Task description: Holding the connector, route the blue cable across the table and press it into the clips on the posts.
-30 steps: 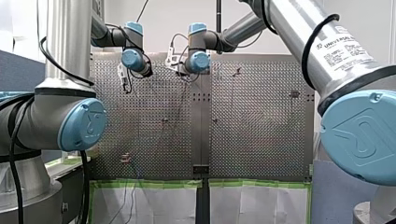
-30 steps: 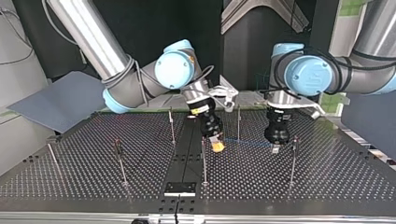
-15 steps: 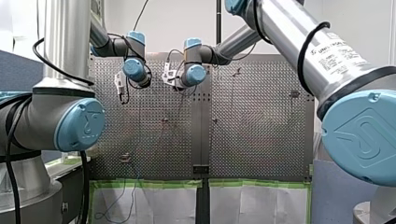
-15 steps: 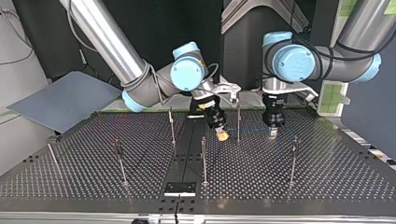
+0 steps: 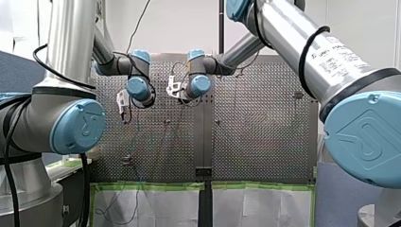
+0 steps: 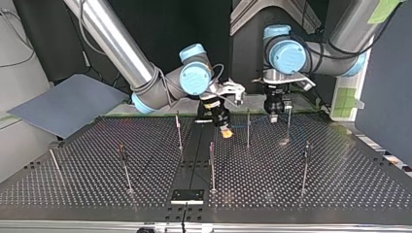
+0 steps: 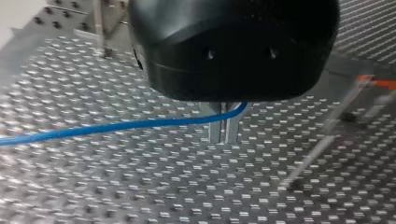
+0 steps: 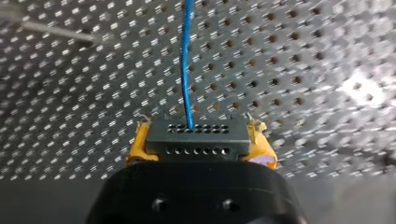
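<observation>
Between the yellow pads of my right gripper (image 8: pixel 200 142) sits a black multi-pin connector (image 8: pixel 198 135), gripped shut. The blue cable (image 8: pixel 187 60) leaves its face and runs away over the perforated table. My left gripper (image 7: pixel 224 137) has its metal fingers shut on the same blue cable (image 7: pixel 102 127), which trails off to one side low above the plate. In the top view my right gripper (image 6: pixel 224 130) hangs near the far middle of the table and my left gripper (image 6: pixel 273 118) is to its right, with a thin post (image 6: pixel 248 127) between them.
Several thin clip posts stand across the table, such as one post (image 6: pixel 179 130) left of the centre seam, a nearer post (image 6: pixel 212 165) and another post (image 6: pixel 305 165) at the right. A grey sheet (image 6: pixel 68 104) lies off the table's left corner.
Both grippers have moved away from the top view's camera, toward the table's far edge, keeping the connector and cable. My left gripper has also shifted toward the top view's left.
</observation>
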`<state>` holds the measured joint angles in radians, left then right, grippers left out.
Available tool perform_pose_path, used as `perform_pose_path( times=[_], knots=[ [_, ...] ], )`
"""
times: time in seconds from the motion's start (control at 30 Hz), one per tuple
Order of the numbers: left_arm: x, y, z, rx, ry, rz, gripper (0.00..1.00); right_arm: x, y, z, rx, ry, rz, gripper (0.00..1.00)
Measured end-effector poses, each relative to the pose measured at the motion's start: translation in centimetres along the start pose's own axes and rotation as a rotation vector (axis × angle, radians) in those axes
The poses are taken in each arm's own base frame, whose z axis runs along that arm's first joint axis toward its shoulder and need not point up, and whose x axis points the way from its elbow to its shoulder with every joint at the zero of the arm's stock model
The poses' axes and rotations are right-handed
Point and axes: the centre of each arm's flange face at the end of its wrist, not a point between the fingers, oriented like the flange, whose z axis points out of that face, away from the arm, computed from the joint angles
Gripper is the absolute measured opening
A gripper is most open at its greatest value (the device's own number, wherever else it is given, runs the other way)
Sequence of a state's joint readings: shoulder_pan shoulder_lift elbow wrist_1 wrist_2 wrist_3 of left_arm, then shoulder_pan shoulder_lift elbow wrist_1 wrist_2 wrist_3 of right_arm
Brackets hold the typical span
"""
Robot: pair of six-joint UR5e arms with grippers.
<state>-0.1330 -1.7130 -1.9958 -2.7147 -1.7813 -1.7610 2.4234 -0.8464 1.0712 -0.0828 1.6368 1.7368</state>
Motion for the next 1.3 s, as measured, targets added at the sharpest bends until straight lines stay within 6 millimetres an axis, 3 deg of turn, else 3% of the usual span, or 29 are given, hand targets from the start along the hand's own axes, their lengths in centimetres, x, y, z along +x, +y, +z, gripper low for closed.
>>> perform_pose_path(
  times=[0.3, 0.77, 1.3],
  knots=[
    [5.5, 0.7, -1.0, -0.003, 0.088, 0.012, 0.00, -3.1, 0.9, -0.8, -0.004, -0.064, -0.012, 0.00],
    [5.5, 0.6, 0.2, 0.029, 0.030, -0.057, 0.00, -5.9, 0.8, -1.9, 0.042, -0.131, -0.038, 0.00],
    [10.2, 0.8, 1.7, 0.019, 0.109, -0.038, 0.00, -7.1, 2.3, -2.1, 0.026, -0.161, -0.036, 0.00]
  ],
)
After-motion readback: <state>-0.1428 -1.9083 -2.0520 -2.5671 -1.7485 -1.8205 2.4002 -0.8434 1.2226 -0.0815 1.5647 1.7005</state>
